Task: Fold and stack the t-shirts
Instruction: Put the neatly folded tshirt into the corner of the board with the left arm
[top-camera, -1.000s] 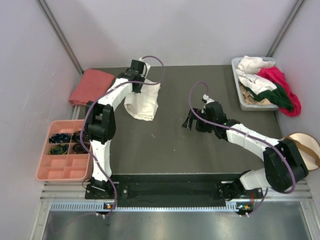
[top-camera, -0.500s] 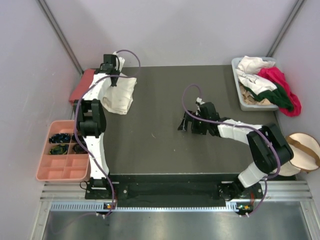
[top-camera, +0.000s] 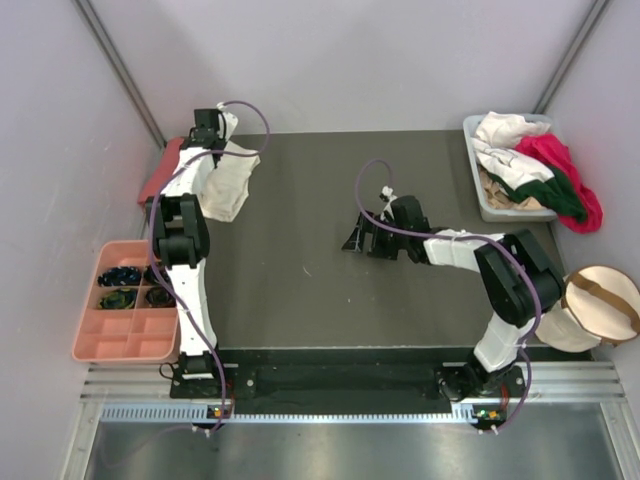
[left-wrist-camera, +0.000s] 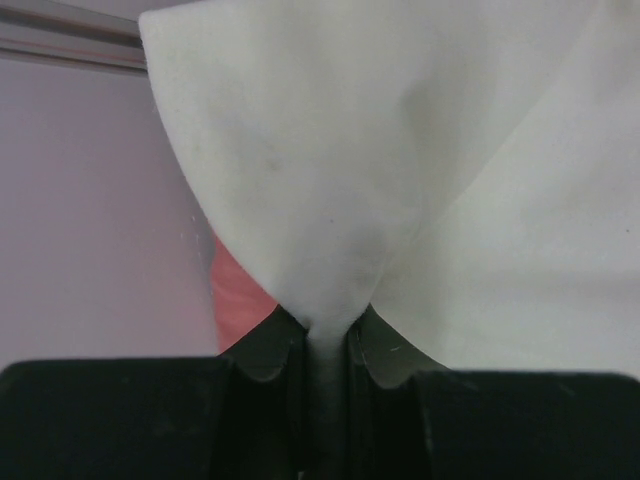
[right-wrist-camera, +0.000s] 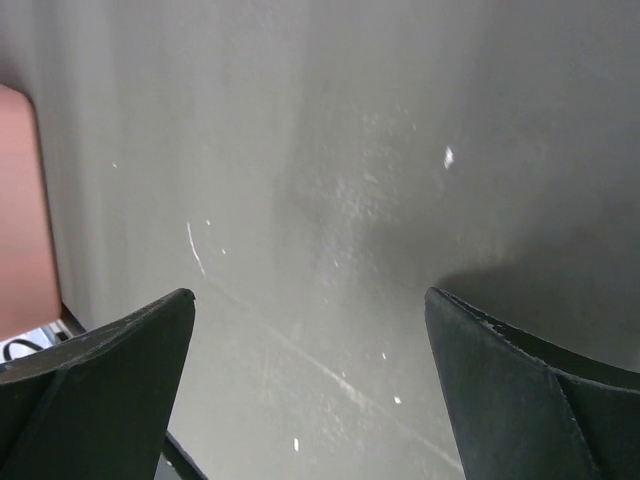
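Observation:
My left gripper is shut on a fold of the cream-white t-shirt, which hangs down from it at the table's far left corner. In the left wrist view the cloth fills much of the frame and is pinched between the jaws. A salmon-pink t-shirt lies folded just left of it, half hidden by the arm; a strip of it shows in the left wrist view. My right gripper is open and empty, low over the bare mat at mid-table. Other white, magenta and dark green shirts are heaped in the grey bin.
A grey bin stands at the far right. A pink compartment tray sits at the near left. A round beige pouch with a tan strap lies at the right edge. Grey walls close in on both sides.
My left gripper has carried the cream-white shirt from mid-left of the table to the far left corner, beside the salmon-pink shirt. My right gripper has slid a little left over the mat.

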